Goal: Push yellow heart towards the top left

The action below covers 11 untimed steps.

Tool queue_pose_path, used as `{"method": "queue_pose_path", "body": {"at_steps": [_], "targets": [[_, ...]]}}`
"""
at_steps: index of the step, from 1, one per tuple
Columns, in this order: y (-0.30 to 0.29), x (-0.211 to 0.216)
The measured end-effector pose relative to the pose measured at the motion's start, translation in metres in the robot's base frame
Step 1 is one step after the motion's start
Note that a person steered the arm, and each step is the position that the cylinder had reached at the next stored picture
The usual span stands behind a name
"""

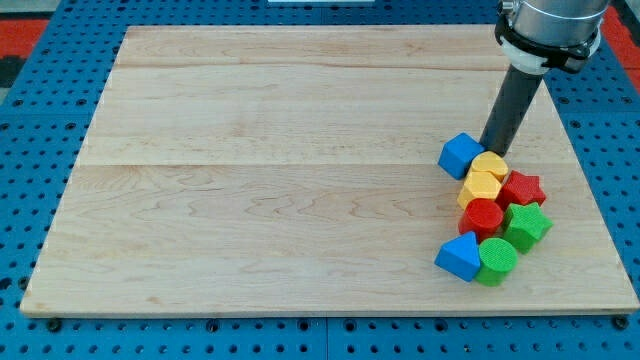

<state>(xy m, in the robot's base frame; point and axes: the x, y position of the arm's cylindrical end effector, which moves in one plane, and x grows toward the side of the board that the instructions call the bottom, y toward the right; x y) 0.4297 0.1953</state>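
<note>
My tip (491,152), a bare rod with no jaws, rests just behind the yellow heart-shaped block (490,165), beside the blue cube (461,155). The heart sits far right on the wooden board (250,150); the push looks unstarted.

A light wooden board (280,180) is laid on a blue perforated table (30,200). All blocks are gathered in one tight cluster at the right side of the board. The blue cube (461,155) is placed farthest and leftmost. The yellow heart (491,165) is found just right of it, and my tip (492,150) is set at the far edge of this heart, beside the cube. Directly nearer lies the yellow hexagonal block (481,188), with the red star (522,188) at its right. Nearer again, the red cylinder (483,216) and the green star (527,224) are seen side by side. The blue triangular block (459,256) and the green cylinder (497,260) are placed nearest.
</note>
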Motion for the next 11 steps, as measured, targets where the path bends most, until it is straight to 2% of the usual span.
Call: {"method": "queue_pose_path", "body": {"at_steps": [4, 5, 6, 7, 8, 10, 11], "targets": [[0.000, 0.005], [0.003, -0.017], [0.065, -0.016], [0.119, 0.052], [0.087, 0.079], [-0.134, 0.010], [-0.069, 0.007]]}}
